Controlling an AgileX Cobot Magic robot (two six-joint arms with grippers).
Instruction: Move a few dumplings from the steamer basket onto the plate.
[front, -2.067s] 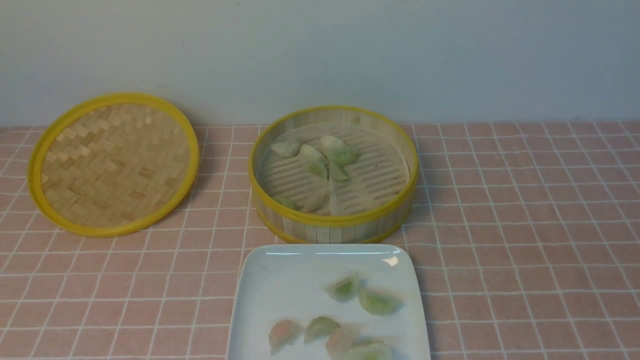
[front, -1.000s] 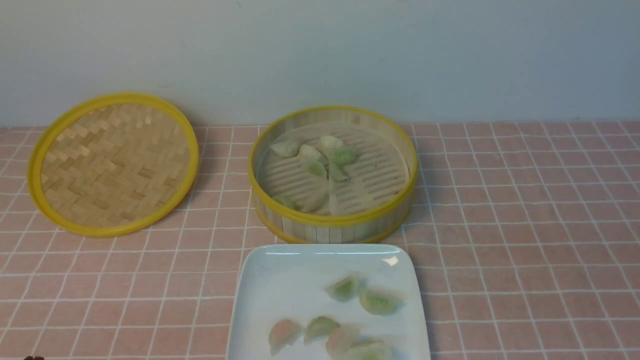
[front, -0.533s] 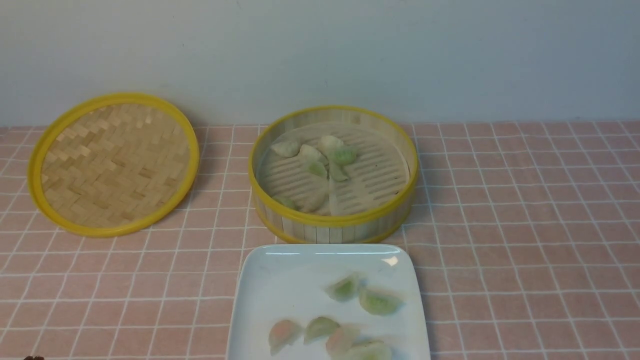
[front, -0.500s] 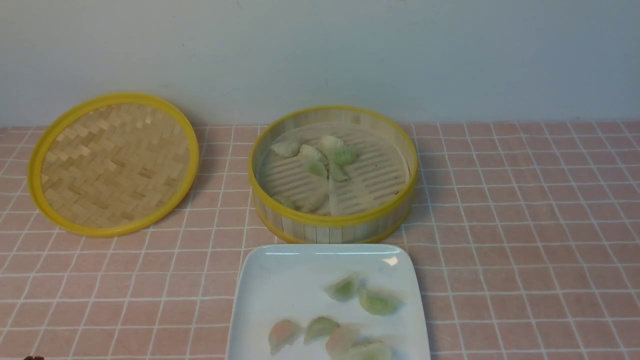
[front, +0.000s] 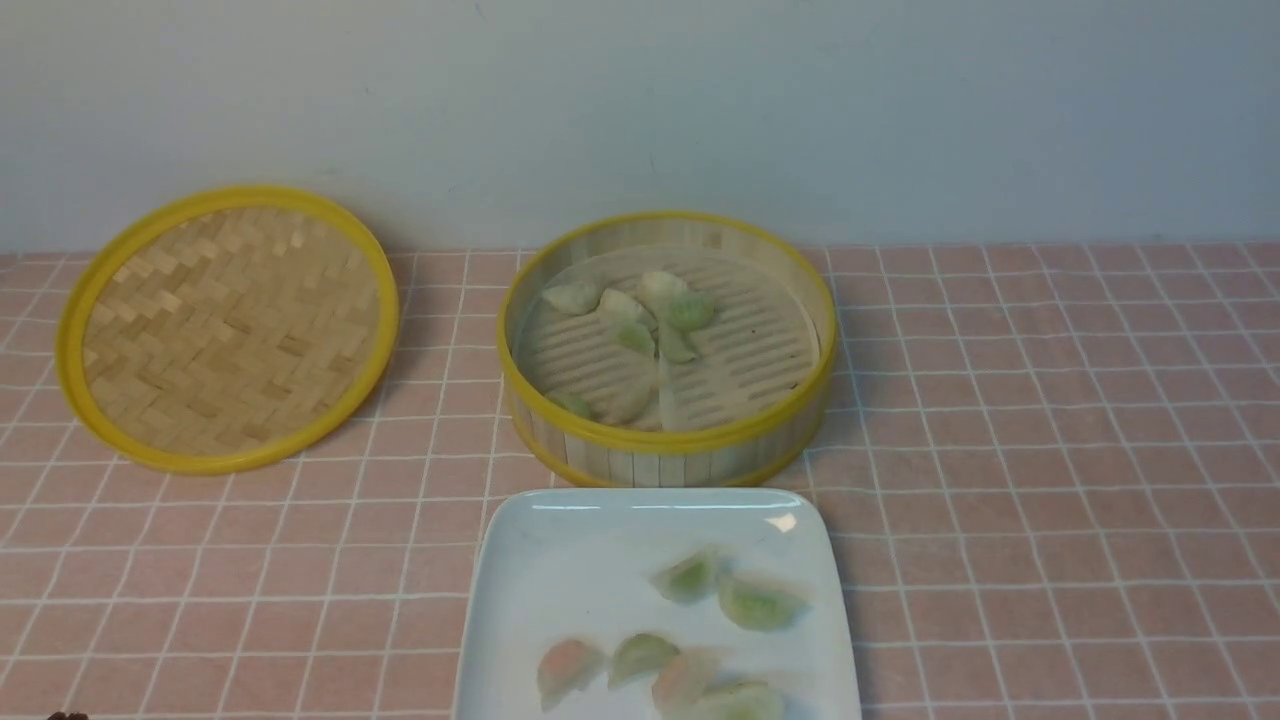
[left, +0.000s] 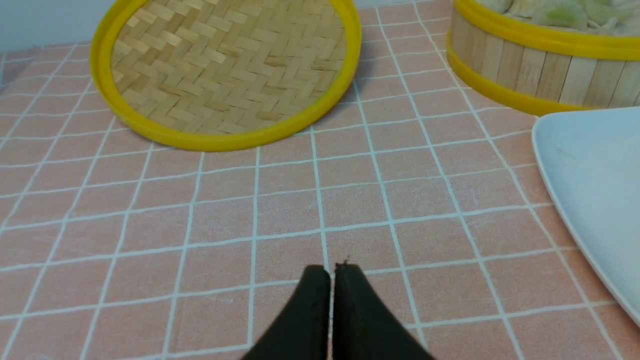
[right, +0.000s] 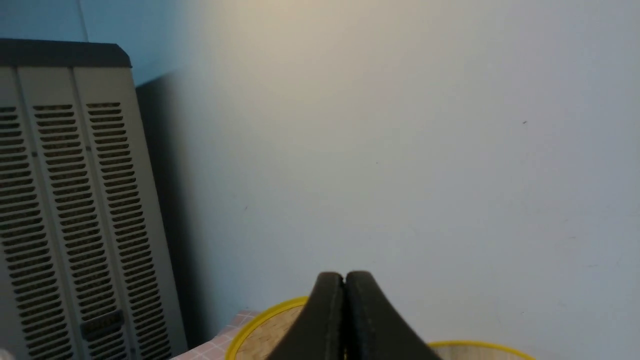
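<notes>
The dumplings (front: 640, 315) are split between two places: one cluster lies inside the steamer basket (front: 668, 440), mostly toward its far-left part, with a few more against its near wall, and about six others (front: 757, 604) lie on the plate (front: 560, 560), toward its right and near part. The plate is set just in front of the basket, its far edge almost touching the basket's wall. The woven bamboo lid (front: 228, 328) is found to the left of the basket, propped at a tilt toward the wall behind, with a gap of tablecloth between the two.

Only a dark tip of the left arm is shown in the front view, at its bottom left edge. Only in the left wrist view is the left gripper (left: 331, 272) seen clearly: its black fingers are pressed together, empty, held low over the pink checked tablecloth (left: 280, 200) in front of the lid and to the left of the plate's edge (left: 590, 170). The basket wall (left: 530, 65) is seen side-on there. In the right wrist view the right gripper (right: 344, 280) is likewise seen pressed shut and empty, raised and aimed at the pale wall (right: 400, 150); a louvred grey cabinet (right: 65, 210), invisible in the front view, is shown there.

Bare tablecloth is left wide open to the right of the basket and plate.
</notes>
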